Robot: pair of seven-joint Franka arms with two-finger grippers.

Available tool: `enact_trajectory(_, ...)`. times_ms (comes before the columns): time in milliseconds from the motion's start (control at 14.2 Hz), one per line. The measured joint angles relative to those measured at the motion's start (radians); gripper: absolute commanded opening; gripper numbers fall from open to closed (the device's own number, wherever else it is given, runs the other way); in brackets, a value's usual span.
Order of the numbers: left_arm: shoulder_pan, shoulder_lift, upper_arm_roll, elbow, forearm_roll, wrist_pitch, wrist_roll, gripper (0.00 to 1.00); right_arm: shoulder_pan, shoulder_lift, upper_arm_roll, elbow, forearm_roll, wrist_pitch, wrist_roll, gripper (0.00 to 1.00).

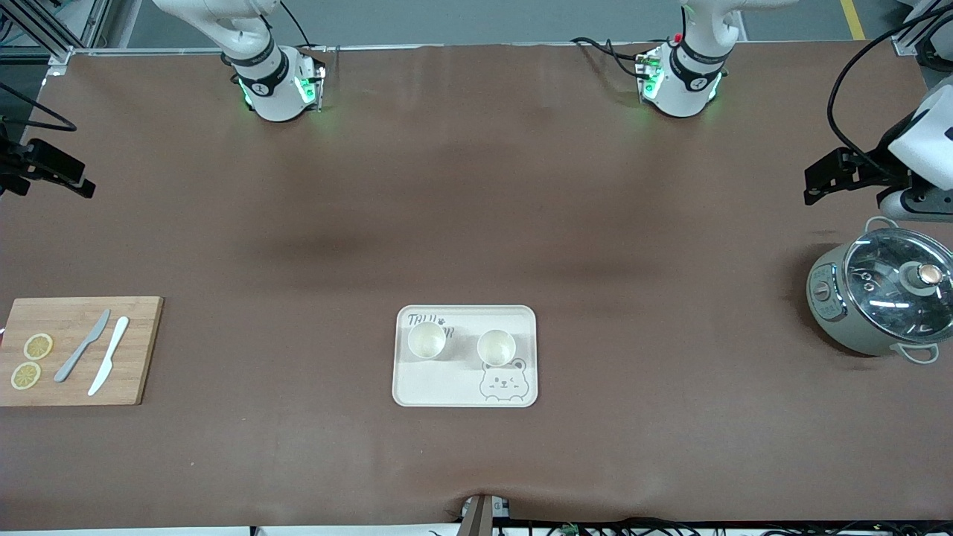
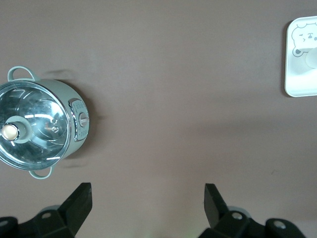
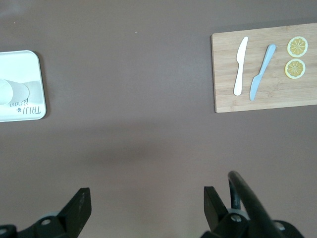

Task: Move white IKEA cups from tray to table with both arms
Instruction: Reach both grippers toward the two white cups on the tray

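Two white IKEA cups stand upright side by side on a cream tray with a bear drawing, at the middle of the table near the front camera. Neither gripper touches them. My left gripper hangs open and empty over bare table at the left arm's end, beside the pot. My right gripper hangs open and empty over bare table at the right arm's end. Each wrist view catches only an edge of the tray, with a part of one cup.
A grey-green pot with a glass lid sits at the left arm's end. A bamboo cutting board at the right arm's end carries two knives and two lemon slices.
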Motion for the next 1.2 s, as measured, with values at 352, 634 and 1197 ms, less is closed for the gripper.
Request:
enact_trajectory(352,-0.012,0.006,-0.003,-0.003,0.0,0.015,0.007,1.0,-0.001,0.0,0.0,0.004,0.0,-0.003,0.0,1.0)
enact_trajectory(634,-0.117,0.076,-0.017,-0.082,0.001,0.15,-0.076,1.0,0.0,0.0,0.007,0.005,0.002,-0.007,0.0,1.0)
enact_trajectory(1197,-0.286,0.302,-0.039,-0.262,0.005,0.536,-0.367,1.0,0.165,0.045,0.029,0.006,0.008,0.053,0.07,1.0)
